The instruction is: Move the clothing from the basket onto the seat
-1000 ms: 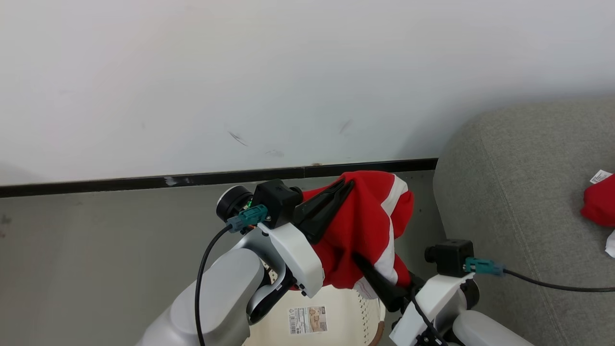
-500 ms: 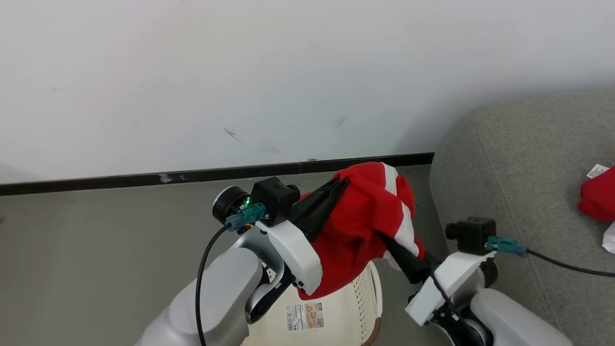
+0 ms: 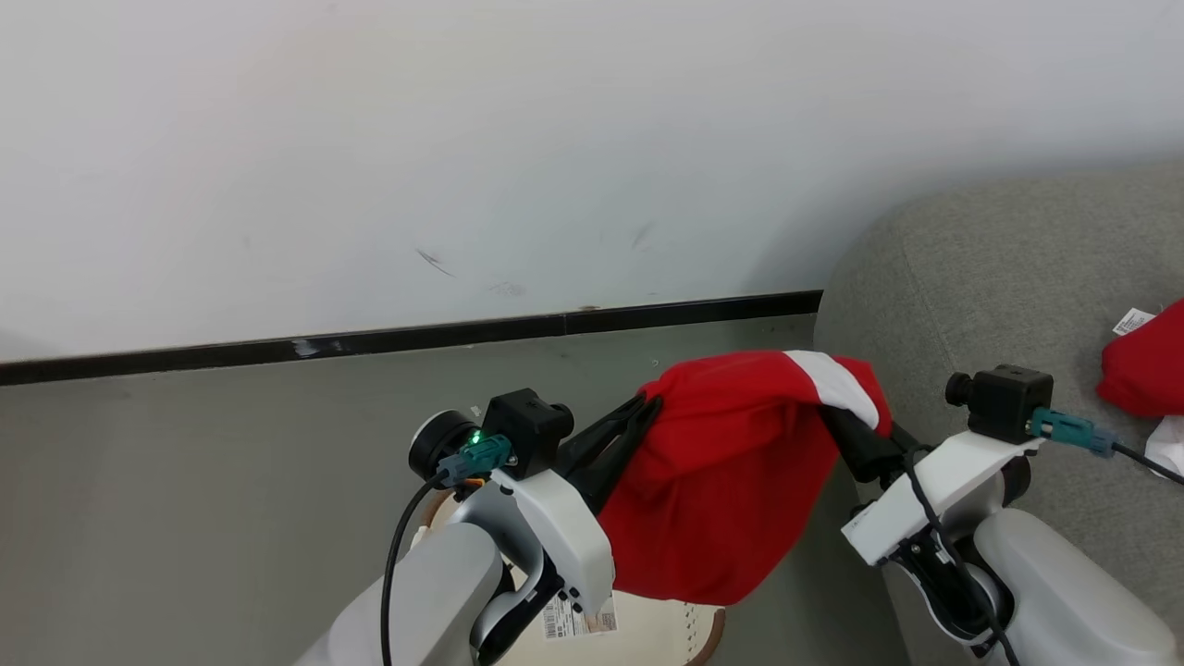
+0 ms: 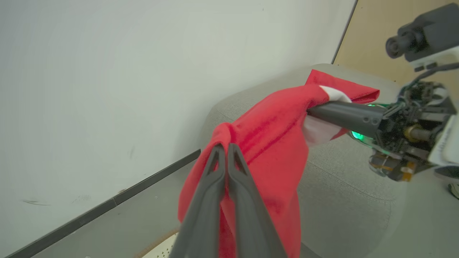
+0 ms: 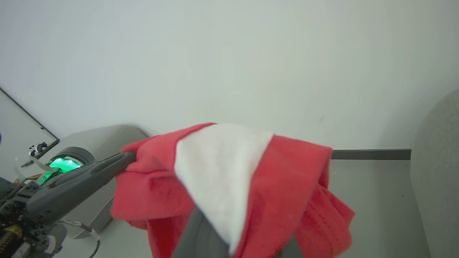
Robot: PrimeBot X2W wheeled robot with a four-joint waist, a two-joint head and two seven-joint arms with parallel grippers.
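Currently the red garment (image 3: 731,481) is out of the basket (image 3: 680,629) and spanned between both grippers above the grey floor (image 3: 231,481). Its lower hem hangs near the basket in the head view.

Left gripper (image 3: 647,404): fingers pressed together, with a bunched fold of the fabric pinched at the tips. The left wrist view confirms this.

Right gripper (image 3: 832,416): jaws closed on the white-striped end, tips buried in the cloth. The left wrist view shows its two fingers as a single dark bar running into the fabric.

Change over the last second: the right gripper stood lower, beneath the hanging cloth, with its jaws apart. It has since clamped and risen to about the level of the left one. This has drawn the striped end out to the robot's right, toward the seat (image 3: 999,277). The garment, formerly a drooping bundle off the left gripper, now has a stretched top edge with its body sagging below. The head camera has also shifted, so the basket's lower place in that view is not read as movement of the basket.

Assessment: lift-out is complete for this item, a two-point hold is established, and carriage to the seat appears under way. A second garment (image 3: 1142,370) already lies on the seat, well apart from the held one. The held item is not yet over the cushion, so release now would be premature. Whether anything remains in the basket cannot be told.
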